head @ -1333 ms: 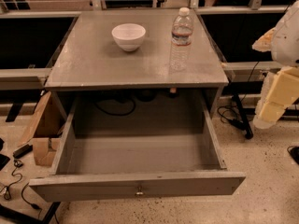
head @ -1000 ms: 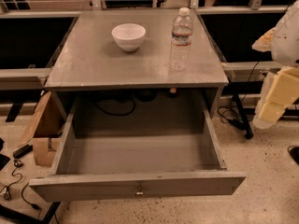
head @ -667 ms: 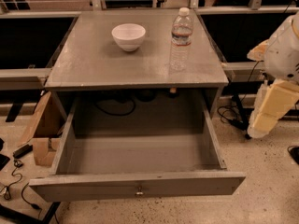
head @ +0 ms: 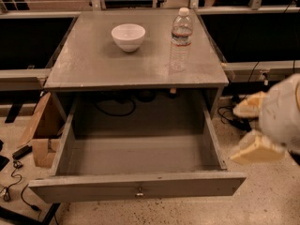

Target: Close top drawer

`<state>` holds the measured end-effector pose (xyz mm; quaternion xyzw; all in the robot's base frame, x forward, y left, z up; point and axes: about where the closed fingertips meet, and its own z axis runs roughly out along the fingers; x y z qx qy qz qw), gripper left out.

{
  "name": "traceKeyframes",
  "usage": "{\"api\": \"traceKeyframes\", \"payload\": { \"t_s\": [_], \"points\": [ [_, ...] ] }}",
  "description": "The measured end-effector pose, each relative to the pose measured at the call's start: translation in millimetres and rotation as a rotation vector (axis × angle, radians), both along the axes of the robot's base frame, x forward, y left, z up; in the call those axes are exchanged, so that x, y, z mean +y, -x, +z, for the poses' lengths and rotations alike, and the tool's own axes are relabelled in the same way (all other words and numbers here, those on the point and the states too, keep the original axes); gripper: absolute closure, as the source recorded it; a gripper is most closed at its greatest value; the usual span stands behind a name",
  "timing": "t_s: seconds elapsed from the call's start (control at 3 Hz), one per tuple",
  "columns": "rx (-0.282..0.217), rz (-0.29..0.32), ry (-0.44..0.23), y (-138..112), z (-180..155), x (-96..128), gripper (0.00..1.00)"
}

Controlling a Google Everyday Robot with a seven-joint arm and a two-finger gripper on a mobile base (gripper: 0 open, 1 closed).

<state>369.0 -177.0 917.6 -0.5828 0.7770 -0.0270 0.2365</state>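
Note:
The top drawer (head: 136, 156) is pulled far out of the grey cabinet; its deep grey box is empty. Its long flat front panel (head: 84, 187) faces me, with a small brass knob (head: 139, 191) at its centre. My gripper (head: 234, 136) is at the right edge of the view, just beyond the drawer's right front corner. Its two cream fingers (head: 255, 149) point left and stand apart, with nothing between them. It does not touch the drawer.
On the cabinet top (head: 93, 64) stand a white bowl (head: 128, 36) and a clear water bottle (head: 181, 39). Cardboard pieces (head: 40, 135) and cables (head: 14, 191) lie on the floor to the left. More cables (head: 234, 116) lie by the cabinet's right side.
My gripper has moved lower and to the left, towards the drawer's right front corner. The drawer, bowl and bottle have not moved.

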Motion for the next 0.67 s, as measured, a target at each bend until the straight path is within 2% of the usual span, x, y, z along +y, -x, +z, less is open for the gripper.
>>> {"api": "traceKeyframes", "payload": {
  "t_s": [0.33,0.67],
  "points": [
    [-0.016,-0.027,-0.03,18.5,-54.2,11.7,0.62],
    [0.042,-0.045,-0.052,27.3,-146.0,14.6,0.85]
  ]
}}
